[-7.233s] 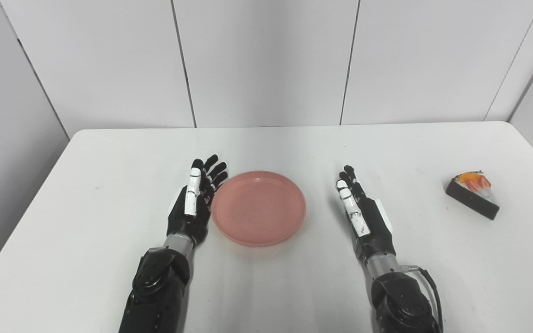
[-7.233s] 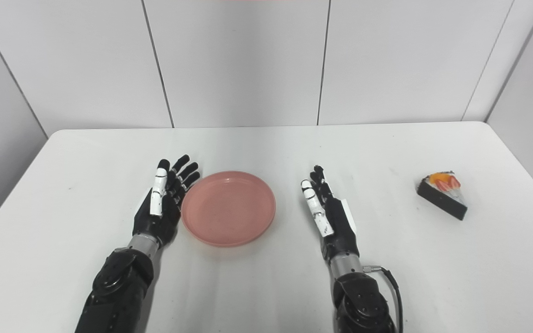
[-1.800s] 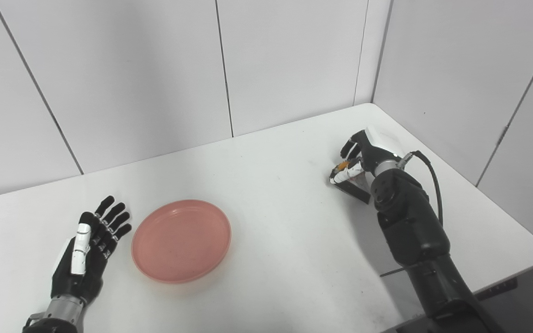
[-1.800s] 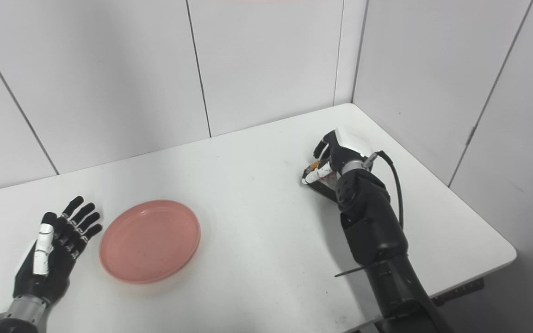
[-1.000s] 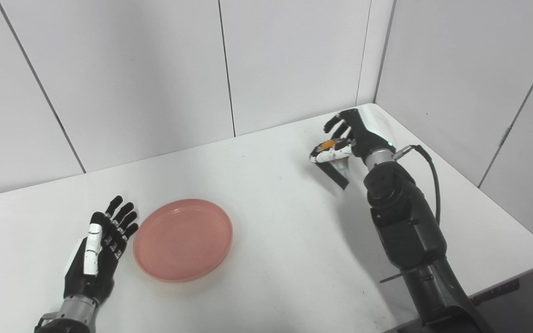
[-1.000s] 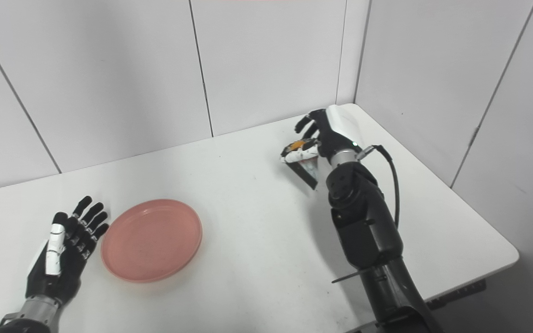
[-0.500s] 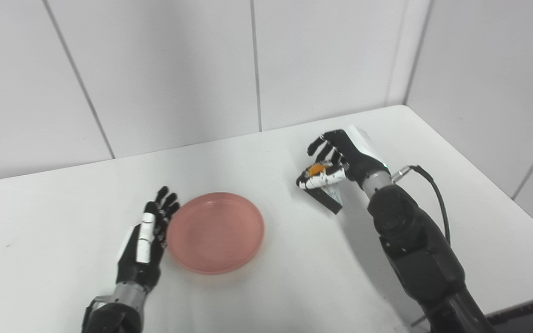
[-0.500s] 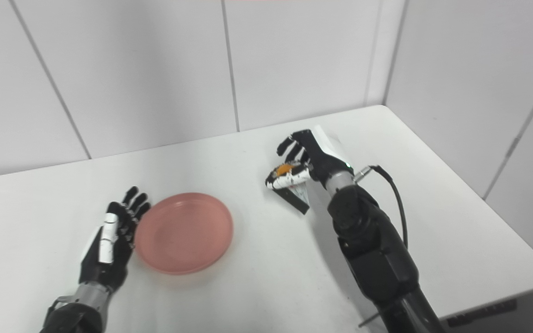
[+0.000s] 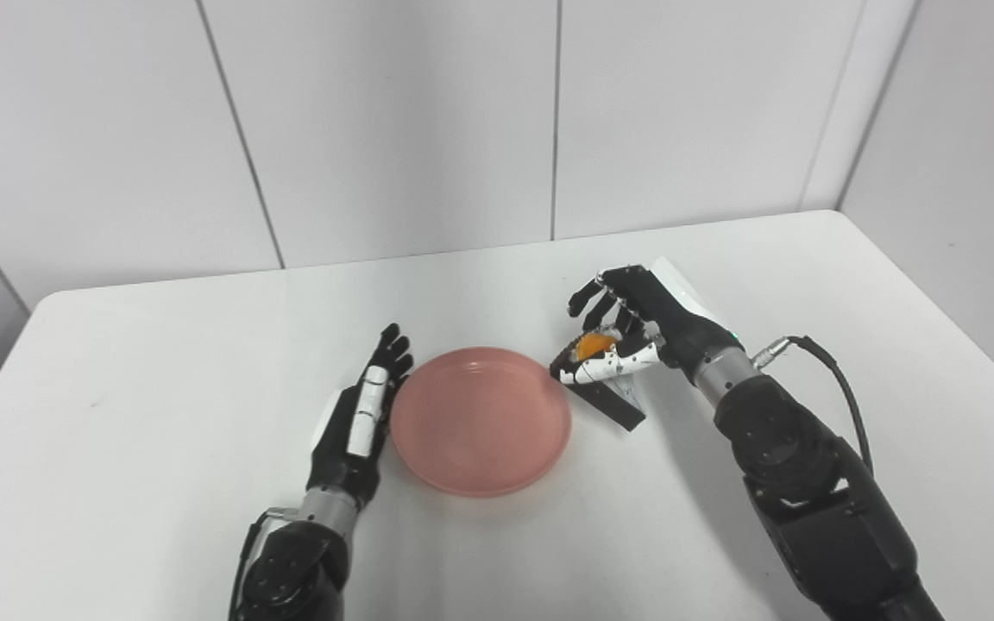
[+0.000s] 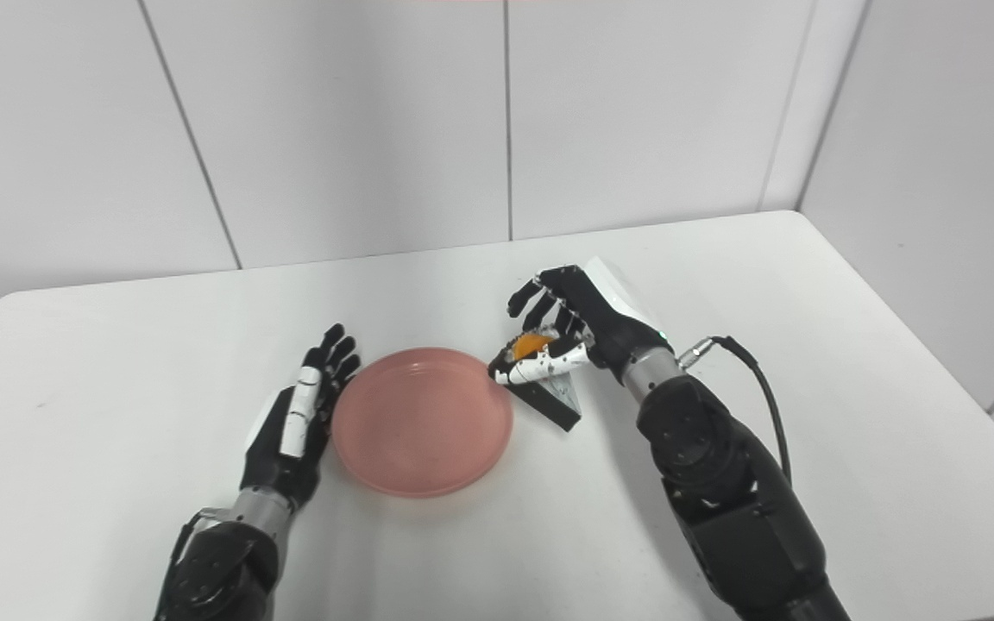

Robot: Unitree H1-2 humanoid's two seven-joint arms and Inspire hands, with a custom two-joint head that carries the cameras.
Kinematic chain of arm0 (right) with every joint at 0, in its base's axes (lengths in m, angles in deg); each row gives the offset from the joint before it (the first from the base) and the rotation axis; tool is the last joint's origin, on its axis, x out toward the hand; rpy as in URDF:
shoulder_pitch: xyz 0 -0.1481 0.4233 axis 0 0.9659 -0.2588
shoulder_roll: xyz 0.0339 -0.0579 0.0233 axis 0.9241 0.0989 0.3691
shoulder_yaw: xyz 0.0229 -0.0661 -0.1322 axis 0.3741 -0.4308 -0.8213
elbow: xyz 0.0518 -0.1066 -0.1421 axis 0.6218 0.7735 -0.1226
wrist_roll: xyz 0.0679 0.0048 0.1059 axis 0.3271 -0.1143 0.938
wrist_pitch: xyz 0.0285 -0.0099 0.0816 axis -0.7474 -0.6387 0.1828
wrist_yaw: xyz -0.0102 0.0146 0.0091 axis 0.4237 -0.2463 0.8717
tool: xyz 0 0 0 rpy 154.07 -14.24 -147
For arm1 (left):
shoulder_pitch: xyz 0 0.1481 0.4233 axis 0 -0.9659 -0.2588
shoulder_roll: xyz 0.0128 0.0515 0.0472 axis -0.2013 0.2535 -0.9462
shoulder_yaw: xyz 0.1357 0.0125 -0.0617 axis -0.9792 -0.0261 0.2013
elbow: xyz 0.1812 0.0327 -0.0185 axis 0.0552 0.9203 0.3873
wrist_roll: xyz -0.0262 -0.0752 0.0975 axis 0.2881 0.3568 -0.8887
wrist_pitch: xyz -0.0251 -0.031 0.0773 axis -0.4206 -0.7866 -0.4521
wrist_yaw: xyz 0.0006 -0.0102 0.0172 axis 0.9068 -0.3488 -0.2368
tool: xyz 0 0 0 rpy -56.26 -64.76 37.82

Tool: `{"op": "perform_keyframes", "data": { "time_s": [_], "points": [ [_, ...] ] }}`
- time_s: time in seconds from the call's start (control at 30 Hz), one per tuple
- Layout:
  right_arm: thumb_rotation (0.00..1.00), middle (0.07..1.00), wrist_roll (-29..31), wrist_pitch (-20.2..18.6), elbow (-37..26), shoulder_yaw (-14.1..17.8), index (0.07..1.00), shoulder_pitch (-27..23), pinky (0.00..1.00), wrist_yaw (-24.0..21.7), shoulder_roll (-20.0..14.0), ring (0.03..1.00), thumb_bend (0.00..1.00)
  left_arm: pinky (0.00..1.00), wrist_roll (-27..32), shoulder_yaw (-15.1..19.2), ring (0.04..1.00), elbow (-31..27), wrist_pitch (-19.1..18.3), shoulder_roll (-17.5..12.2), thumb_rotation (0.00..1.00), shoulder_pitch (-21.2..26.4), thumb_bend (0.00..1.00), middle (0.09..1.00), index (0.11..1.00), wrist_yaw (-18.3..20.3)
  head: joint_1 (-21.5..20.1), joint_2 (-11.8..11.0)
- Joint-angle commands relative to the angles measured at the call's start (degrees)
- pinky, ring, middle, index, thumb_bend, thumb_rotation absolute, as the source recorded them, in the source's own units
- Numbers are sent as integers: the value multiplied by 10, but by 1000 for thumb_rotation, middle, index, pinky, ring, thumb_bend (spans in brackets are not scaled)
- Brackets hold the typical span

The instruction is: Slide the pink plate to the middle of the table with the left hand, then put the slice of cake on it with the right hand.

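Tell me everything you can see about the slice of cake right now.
The slice of cake is a wedge with a dark, chocolate-looking side and an orange fruit piece on top. The right hand holds it, a white-tipped finger across its top and the other fingers curled behind. It hangs tilted, its dark lower end pointing down toward the table, just right of the pink plate and not yet on it.

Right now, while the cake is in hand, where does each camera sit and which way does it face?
Left eye view: on the head, looking down at the table; both arms show.
Right eye view: beside it, same aim, scene shifted left.
Shared: pink plate, slice of cake in the right hand, open left hand beside the plate.
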Motion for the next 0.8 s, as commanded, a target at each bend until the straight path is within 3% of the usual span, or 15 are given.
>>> {"op": "perform_keyframes", "data": {
  "time_s": [0.0, 0.17, 0.33, 0.4, 0.77],
  "points": [
    [0, 400, 1, 28, -24, -6, 508, -39, 180, -1, 0, 236, 509, 979, -15, -11, 984, 10, 2, 11, 1000, 3, 583, 990, 997, -7, 7, -1],
    [0, 415, 1, 46, 4, -30, 511, -54, 218, 1, 11, 282, 512, 957, -21, -13, 970, 36, 28, 23, 1000, 9, 609, 972, 980, -17, 22, -14],
    [0, 390, -10, 76, 50, -52, 499, -66, 177, 6, 15, 243, 509, 983, -26, -15, 978, 37, 11, 38, 1000, 13, 605, 975, 985, -29, 44, -13],
    [0, 456, -11, 84, 61, -57, 480, -67, 115, 4, 15, 170, 519, 988, -28, -16, 981, 34, 9, 42, 1000, 13, 585, 977, 987, -34, 45, -12],
    [0, 470, -42, 125, 142, -91, 478, -79, 137, 16, 24, 197, 520, 995, -34, -16, 985, 33, 16, 51, 1000, 14, 591, 984, 988, -47, 49, -12]
  ]
}}
